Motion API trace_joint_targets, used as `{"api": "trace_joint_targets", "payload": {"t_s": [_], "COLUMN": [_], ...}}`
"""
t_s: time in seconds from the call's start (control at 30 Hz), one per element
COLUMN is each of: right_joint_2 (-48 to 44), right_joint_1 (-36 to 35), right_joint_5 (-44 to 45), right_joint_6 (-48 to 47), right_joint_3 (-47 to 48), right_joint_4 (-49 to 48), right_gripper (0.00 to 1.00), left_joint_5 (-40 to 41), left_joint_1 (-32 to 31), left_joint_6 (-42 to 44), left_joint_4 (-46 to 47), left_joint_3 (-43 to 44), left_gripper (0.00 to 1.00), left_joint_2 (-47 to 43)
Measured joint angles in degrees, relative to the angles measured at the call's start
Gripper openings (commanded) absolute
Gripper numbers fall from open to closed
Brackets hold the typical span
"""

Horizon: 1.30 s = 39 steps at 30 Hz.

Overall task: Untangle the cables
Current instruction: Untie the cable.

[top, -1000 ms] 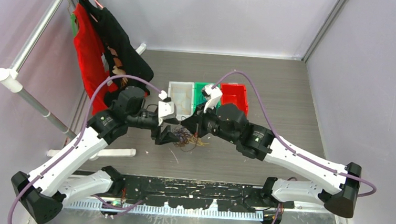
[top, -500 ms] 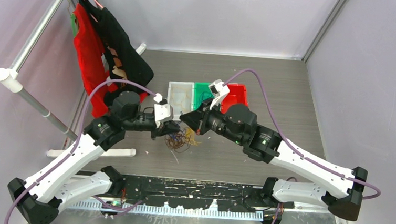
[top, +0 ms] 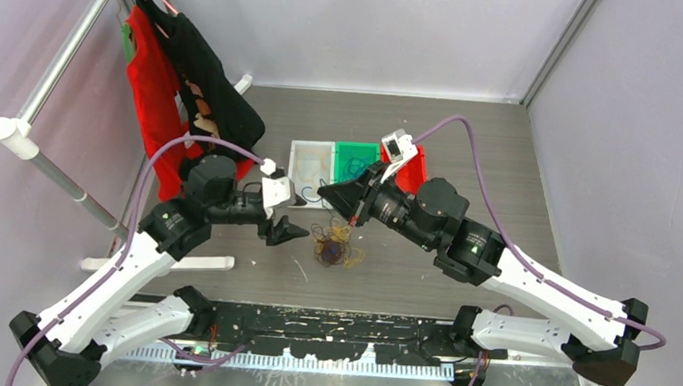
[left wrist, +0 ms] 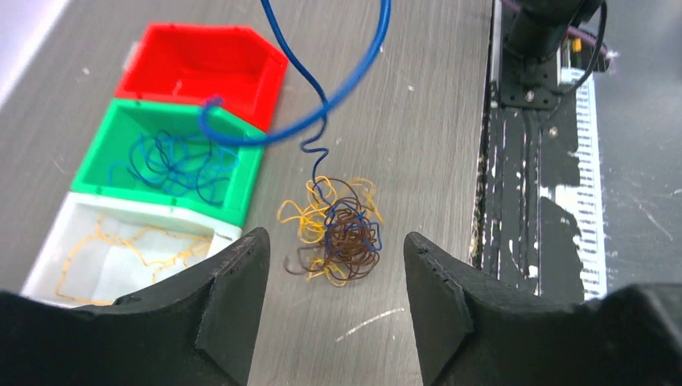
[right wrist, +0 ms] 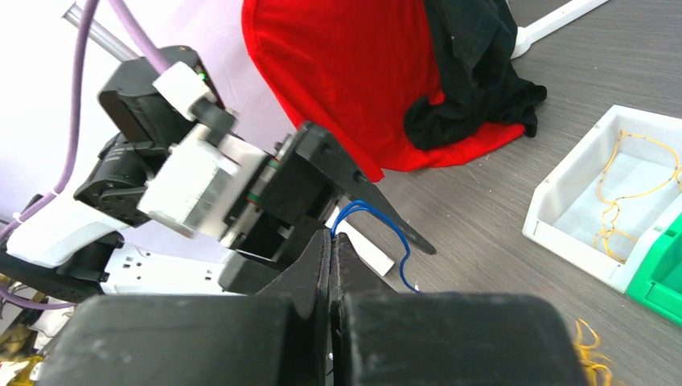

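White bin (left wrist: 145, 211), green bin (left wrist: 248, 173) and red bin (left wrist: 201, 68) stand in a row (apparently touching) near hanging garments (top: 158, 107).

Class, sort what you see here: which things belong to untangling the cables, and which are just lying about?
Belong to the job:
- tangle of cables
- blue cable, held in the shut right gripper
- open left gripper
- white bin, green bin, red bin

Just lying about:
- red garment
- black garment
- metal rail
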<state>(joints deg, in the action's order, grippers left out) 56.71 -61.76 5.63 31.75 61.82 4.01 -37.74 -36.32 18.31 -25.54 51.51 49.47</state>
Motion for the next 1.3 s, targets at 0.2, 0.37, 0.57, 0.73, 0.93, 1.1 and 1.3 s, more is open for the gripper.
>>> {"api": "trace_joint_targets", "payload": {"t_s": [0.2,0.37,0.57,0.73,0.93,1.1,1.3], "right_joint_2": [0.1,1.1,2.8,2.9,2.9,0.5,-7.2], "right_joint_1": [0.0,0.0,0.2,0.5,0.7,0.7,0.7], "right_joint_5": [-0.4,-2.1,-4.6,-5.7,-6.2,-5.9,-4.6], "right_joint_6": [0.9,2.4,4.5,5.9,6.5,4.6,-2.0], "right_joint_3": [0.0,0.0,0.0,0.1,0.1,-3.6,-14.4], "right_joint_4": [-0.3,-2.8,-5.6,-7.6,-9.0,-9.6,-7.6], "right_gripper": [0.01,0.01,0.01,0.01,0.41,0.71,0.75], "left_joint_5": [-0.9,-1.6,-2.6,-3.0,-3.5,-3.5,-4.7], "left_joint_1": [0.0,0.0,0.0,0.0,0.0,0.0,0.0], "left_joint_6": [-2.6,-6.8,-13.6,-17.4,-19.8,-19.5,-17.7], "left_joint_4": [2.1,4.0,7.3,8.7,9.3,7.9,5.4], "left_joint_3": [3.1,3.3,3.3,4.1,5.3,10.0,18.9], "left_gripper": [0.61,0.60,0.33,0.00,0.00,0.00,0.00], "left_joint_2": [-0.5,1.1,4.0,4.9,4.9,5.1,6.1]}}
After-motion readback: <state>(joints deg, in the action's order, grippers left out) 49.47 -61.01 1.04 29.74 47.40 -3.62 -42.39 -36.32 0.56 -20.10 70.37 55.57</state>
